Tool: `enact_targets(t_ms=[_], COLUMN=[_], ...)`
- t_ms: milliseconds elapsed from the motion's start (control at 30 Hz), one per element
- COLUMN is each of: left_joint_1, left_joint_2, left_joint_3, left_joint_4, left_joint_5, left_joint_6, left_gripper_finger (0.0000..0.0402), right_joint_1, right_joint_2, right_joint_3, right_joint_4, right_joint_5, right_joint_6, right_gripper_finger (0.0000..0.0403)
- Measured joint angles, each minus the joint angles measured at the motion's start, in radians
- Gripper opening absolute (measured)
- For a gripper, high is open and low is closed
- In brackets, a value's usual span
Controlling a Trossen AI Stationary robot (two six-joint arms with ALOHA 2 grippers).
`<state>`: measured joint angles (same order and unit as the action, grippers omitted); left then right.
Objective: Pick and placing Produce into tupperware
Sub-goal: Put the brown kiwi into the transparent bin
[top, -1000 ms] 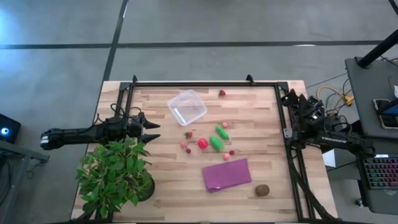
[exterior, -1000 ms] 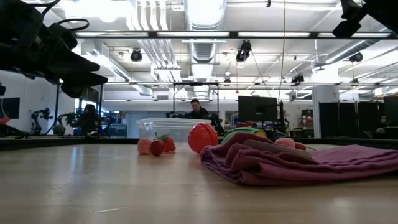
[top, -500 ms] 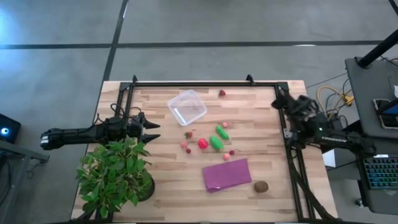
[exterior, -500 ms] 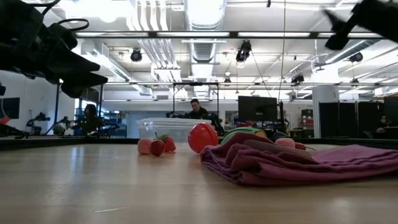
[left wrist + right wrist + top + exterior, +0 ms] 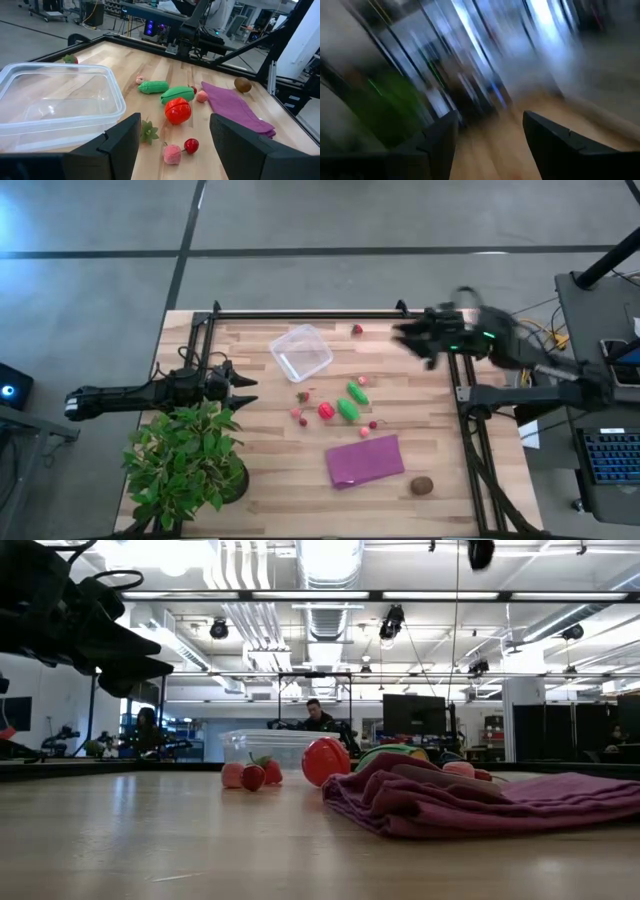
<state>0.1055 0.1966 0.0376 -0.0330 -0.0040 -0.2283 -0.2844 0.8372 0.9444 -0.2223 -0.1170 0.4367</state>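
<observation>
The clear square tupperware [image 5: 301, 352] [image 5: 55, 107] stands open on the table's far middle. Near of it the produce lies loose on the wood: two green oblong pieces [image 5: 348, 409] [image 5: 176, 93], a red round one [image 5: 326, 410] [image 5: 178, 110], a pink piece [image 5: 171, 154] and tiny red berries [image 5: 303, 396]. One red berry [image 5: 357, 330] lies by the far edge and a brown ball [image 5: 421, 484] near the right corner. My left gripper [image 5: 245, 388] [image 5: 174, 122] hovers open at the table's left, pointing at the produce. My right gripper [image 5: 405, 332] [image 5: 490, 120], open and blurred, is above the far right of the table.
A purple cloth [image 5: 364, 461] [image 5: 470, 802] lies folded on the near middle of the table. A leafy potted plant [image 5: 190, 460] fills the near left corner, right under the left arm. A black frame [image 5: 330, 313] runs along the table's edges.
My right gripper has swung from the right edge of the table toward the left, in over the far right of the tabletop, moving fast enough to blur. The left arm and all the produce have kept still.
</observation>
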Motion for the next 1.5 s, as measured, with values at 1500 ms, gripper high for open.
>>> enact_targets(t_ms=[1500], left_joint_1=[0.0], left_joint_2=[0.001], left_joint_3=[0.0], left_joint_4=[0.0], left_joint_5=[0.0], left_joint_6=[0.0], left_gripper_finger=[0.0224], right_joint_1=[1.366], right_joint_2=[0.734], right_joint_3=[0.243], right_joint_4=[-0.987], right_joint_5=[0.406], right_joint_6=[0.697], right_gripper_finger=[0.022])
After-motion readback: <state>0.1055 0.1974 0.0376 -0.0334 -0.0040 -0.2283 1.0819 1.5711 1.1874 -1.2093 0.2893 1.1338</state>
